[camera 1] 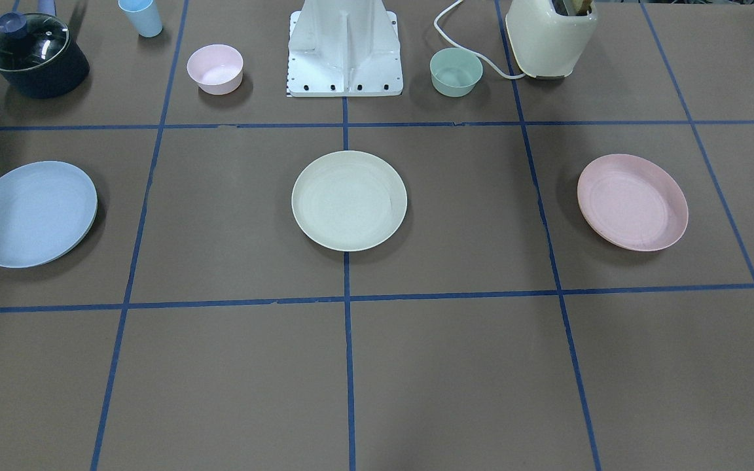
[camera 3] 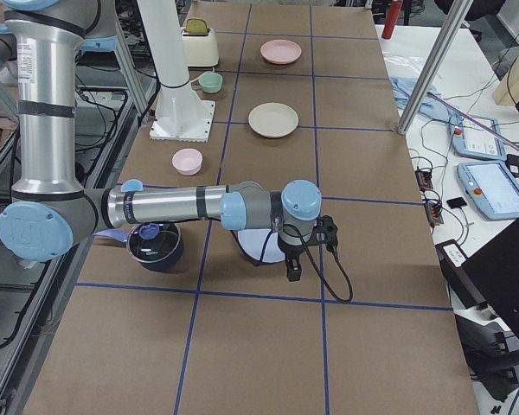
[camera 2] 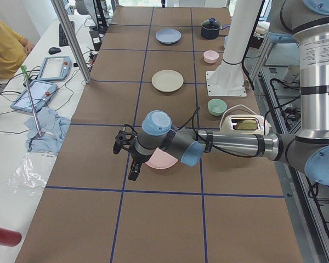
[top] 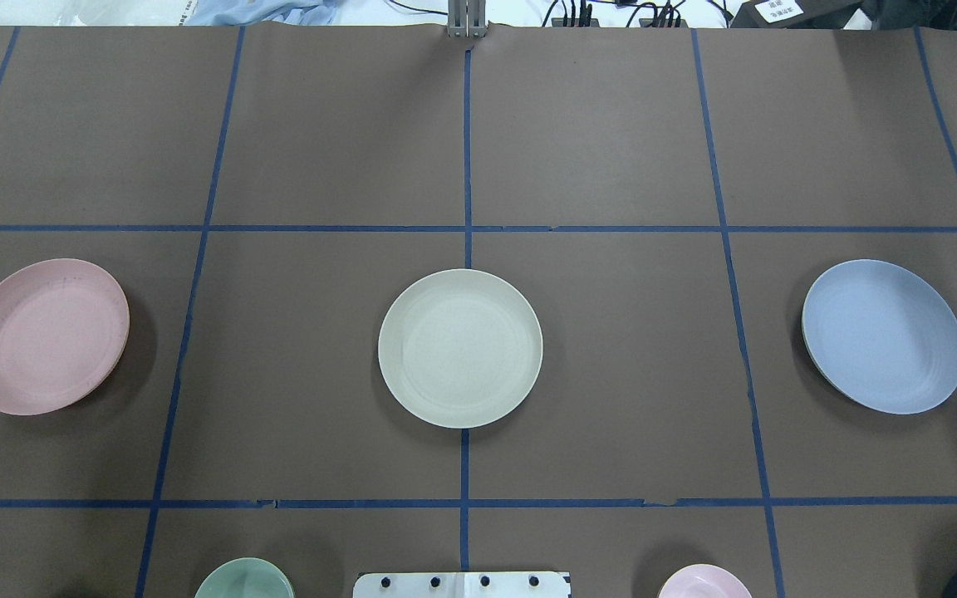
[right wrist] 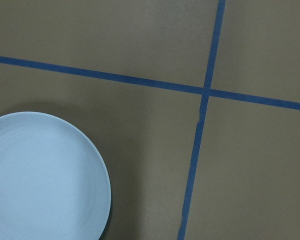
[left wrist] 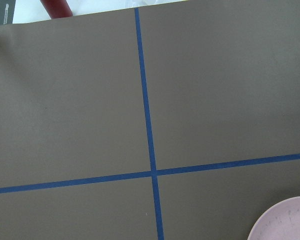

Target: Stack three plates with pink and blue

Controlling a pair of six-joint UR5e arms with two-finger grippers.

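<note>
Three matte, shallow round plates of equal size are lying flat with their rims up. They are forming one row across the brown table (top: 611,124), well apart from one another, each sitting singly on the surface. The cream-white round plate (top: 460,349) is sitting in the middle of the row, covering part of the central blue tape line (top: 467,149). The pale pink round plate (top: 45,336) is resting far out on the robot's left side. The light blue round plate (top: 883,336) is resting far out on the robot's right side. Faint concentric rings are showing on each plate's inner surface.
</note>
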